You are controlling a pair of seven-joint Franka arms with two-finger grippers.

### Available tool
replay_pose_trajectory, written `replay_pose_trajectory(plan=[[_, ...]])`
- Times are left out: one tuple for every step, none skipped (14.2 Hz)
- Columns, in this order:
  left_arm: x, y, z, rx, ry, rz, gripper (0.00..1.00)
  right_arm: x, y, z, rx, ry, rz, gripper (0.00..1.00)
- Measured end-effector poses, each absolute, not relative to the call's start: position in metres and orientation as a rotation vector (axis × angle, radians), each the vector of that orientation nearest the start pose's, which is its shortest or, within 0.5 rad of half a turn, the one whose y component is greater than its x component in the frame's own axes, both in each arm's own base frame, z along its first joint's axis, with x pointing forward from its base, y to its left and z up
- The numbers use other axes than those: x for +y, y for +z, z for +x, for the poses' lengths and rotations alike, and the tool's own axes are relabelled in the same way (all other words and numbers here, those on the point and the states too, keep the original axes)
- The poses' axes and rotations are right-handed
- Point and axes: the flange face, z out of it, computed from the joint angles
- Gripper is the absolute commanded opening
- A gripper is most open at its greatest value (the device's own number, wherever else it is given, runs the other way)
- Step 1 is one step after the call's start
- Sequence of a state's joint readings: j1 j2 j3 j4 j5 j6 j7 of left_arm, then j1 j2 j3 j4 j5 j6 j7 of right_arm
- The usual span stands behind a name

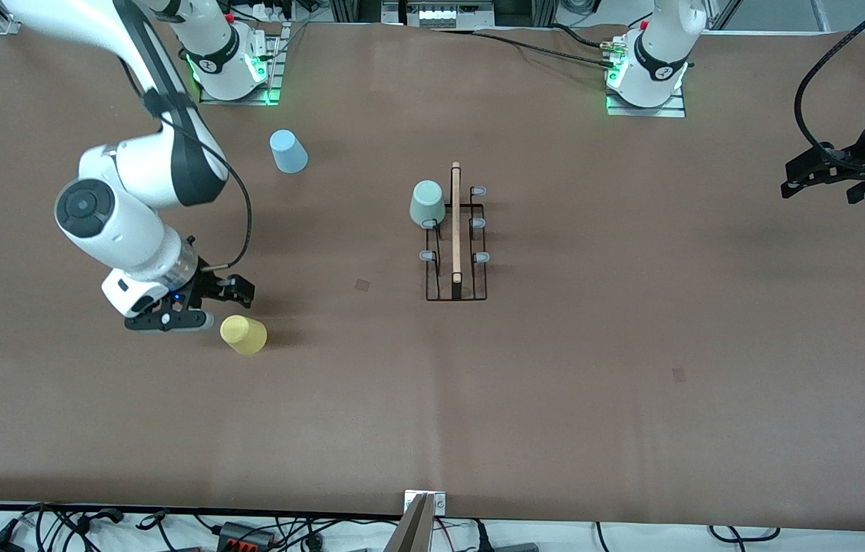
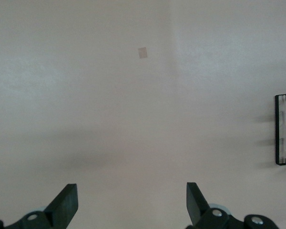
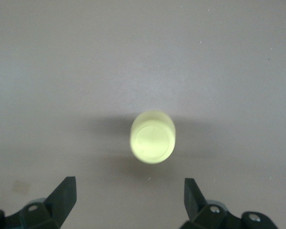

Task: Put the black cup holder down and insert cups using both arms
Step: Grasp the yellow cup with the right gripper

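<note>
While front view shows three cups, right wrist frames only the yellow cup point(image 3: 152, 137).

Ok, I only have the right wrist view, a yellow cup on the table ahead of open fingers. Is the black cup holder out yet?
Observer: Yes, the black cup holder stands mid-table, with the pale green cup upside down on a peg.
Operator: Where's the third cup?
Observer: The light blue cup sits near the right arm's base, farther from the front camera than the yellow cup beside your right hand.
Operator: And the left hand?
Observer: The left hand is open, waiting over bare table at the left arm's end.
</note>
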State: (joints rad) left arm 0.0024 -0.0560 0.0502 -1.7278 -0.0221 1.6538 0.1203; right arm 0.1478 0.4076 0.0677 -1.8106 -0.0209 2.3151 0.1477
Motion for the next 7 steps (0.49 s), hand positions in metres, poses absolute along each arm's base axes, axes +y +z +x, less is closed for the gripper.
replay_pose_trajectory(plan=[[0.026,0.588,0.54,0.105,0.025,-3.166,1.0,0.129,0.312,0.645,-0.126,-0.163,-3.113,1.0],[0.026,0.588,0.54,0.105,0.025,-3.166,1.0,0.124,0.299,0.649,-0.132,-0.184,-3.114,1.0],[0.026,0.588,0.54,0.106,0.026,-3.166,1.0,0.121,0.286,0.652,-0.138,-0.205,-3.113,1.0],[0.025,0.588,0.54,0.107,0.026,-3.166,1.0,0.121,0.276,0.654,-0.143,-0.223,-3.109,1.0],[0.025,0.588,0.54,0.108,0.026,-3.166,1.0,0.123,0.267,0.655,-0.15,-0.233,-3.106,1.0],[0.024,0.588,0.54,0.109,0.026,-3.166,1.0,0.127,0.262,0.655,-0.158,-0.247,-3.103,1.0],[0.024,0.588,0.541,0.11,0.026,-3.166,1.0,0.131,0.257,0.656,-0.167,-0.263,-3.098,1.0]])
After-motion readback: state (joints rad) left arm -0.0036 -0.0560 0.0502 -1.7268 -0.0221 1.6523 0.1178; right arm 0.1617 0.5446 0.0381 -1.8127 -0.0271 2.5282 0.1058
